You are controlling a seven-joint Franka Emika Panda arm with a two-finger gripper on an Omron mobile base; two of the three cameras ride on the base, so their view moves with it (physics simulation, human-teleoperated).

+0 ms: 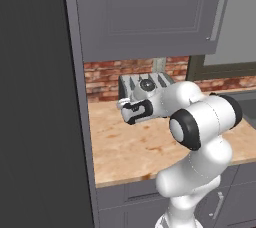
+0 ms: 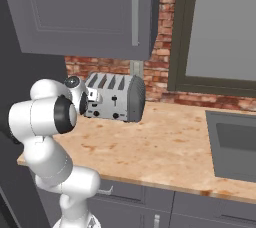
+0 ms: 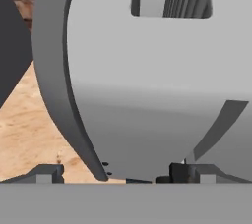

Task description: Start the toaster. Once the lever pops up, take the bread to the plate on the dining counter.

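**Tool wide at the toaster's face**

Your tool [image 3: 120,174] is spread wide, nothing between its fingers, and it sits right up against the toaster [image 2: 116,97]. In the hand view one dark fingertip [image 3: 47,173] rises at the lower left over the tan top, the other at the lower right under the silver body, so the toaster's rounded corner sits between them. You can see a slot opening near the top of that view, with ribbed metal inside it. Whether a pad touches the metal, you cannot tell from here.

From the left base view, the tool [image 1: 131,112] points toward the back wall, low in front of the toaster [image 1: 131,84], and the white arm [image 1: 200,122] bends across the right half of the picture, hiding most of the toaster's front. From the right base view, the arm's wrist covers the toaster's left end; its black levers and knobs show on the front face just right of the wrist.

The toaster stands on the table [image 2: 165,147], at the back, close to the red brick wall [image 2: 155,74]. Grey wall cabinets [image 2: 85,12] hang above it. To the right, a dark window [image 2: 220,27] and a grey sink [image 2: 235,144] set into the table. You cannot make out the bread in the slots.
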